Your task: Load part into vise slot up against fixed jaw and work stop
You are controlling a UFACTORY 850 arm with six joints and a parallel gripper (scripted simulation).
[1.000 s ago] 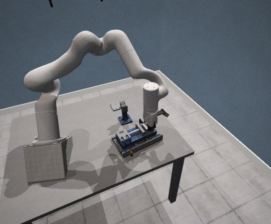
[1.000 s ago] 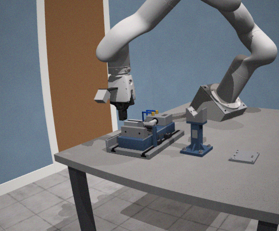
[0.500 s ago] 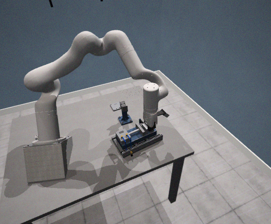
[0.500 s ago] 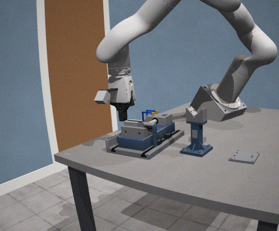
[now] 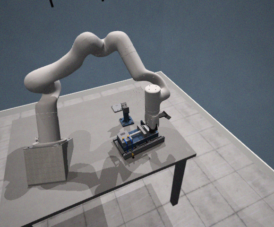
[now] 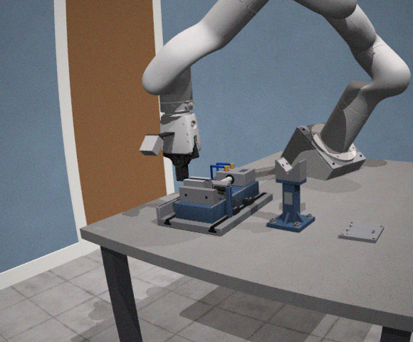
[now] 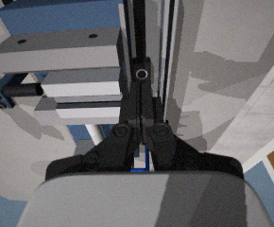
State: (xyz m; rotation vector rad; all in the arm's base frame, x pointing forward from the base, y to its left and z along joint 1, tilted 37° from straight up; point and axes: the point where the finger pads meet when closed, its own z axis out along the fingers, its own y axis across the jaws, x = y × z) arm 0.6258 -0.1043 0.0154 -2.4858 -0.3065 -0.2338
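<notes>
1. The table (image 6: 236, 265) carried everything. The arm (image 5: 66, 63) reached from its base across to the vise (image 6: 199, 211), wrist pointing straight down.
2. The vise stood open. The V-block (image 6: 290, 169) was beside it with nothing in it, and the infeed plate (image 6: 361, 232) lay well apart with no block on it.
3. The part (image 7: 77, 88) was a pale grey block lying between the jaws, alongside the fixed jaw (image 7: 57, 52), the one with two holes on top. I could not tell whether they fully touched.
4. Key relation: in the wrist view the part's long axis ran left to right. The gripper (image 7: 142, 78) sat just off the part's right end, low at the vise's end.
5. The work stop (image 7: 21, 90), a short dark rod, pointed at the part's opposite, left end. The gap there was too small to judge.
6. The fingers were pressed together and gripped nothing.
7. Judgement: the closed fingers looked set to nudge the part lengthwise towards the stop.
8. A dark band ran beside the pale face. I could not tell whether it was the slot or a gap.
</notes>
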